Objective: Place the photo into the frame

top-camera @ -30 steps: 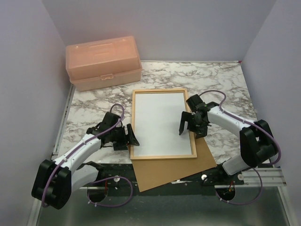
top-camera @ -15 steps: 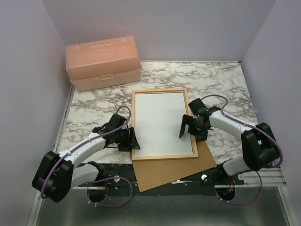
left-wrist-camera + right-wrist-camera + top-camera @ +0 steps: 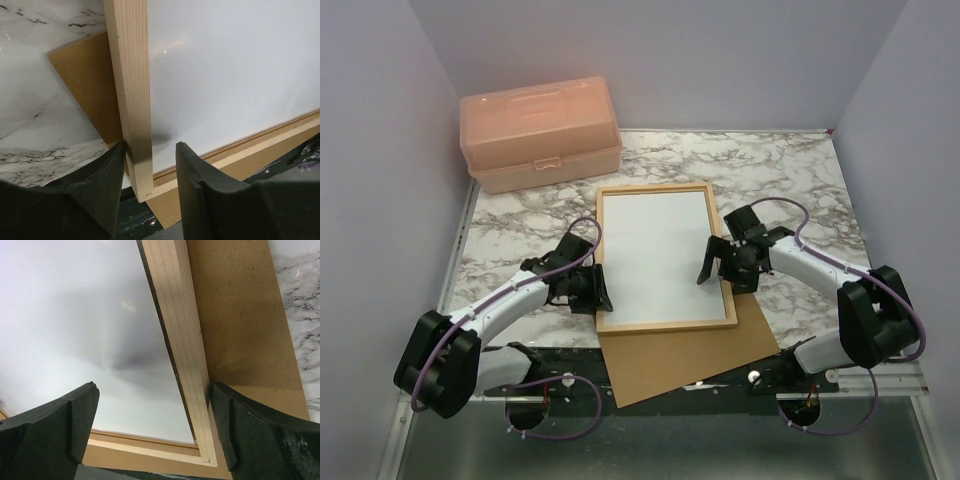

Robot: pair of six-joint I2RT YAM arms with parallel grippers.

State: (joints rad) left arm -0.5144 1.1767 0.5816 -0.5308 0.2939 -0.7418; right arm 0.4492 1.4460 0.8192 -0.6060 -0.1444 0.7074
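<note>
Frame (image 3: 660,188), in your top view, lies flat, its near end over the backing board (image 3: 690,360); the photo (image 3: 658,255) sits inside, white back up. Left wrist: you see the left gripper (image 3: 150,147) part-spread astride the left bar, inner finger (image 3: 200,185) clear. Right wrist: right gripper (image 3: 154,390) spread wide astride the right bar, holding nothing.

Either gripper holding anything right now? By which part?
Nothing is gripped. The left gripper straddles the left bar of the frame near the near corner, with a gap at the inner finger. The right gripper hangs wide open over its right bar.
</note>
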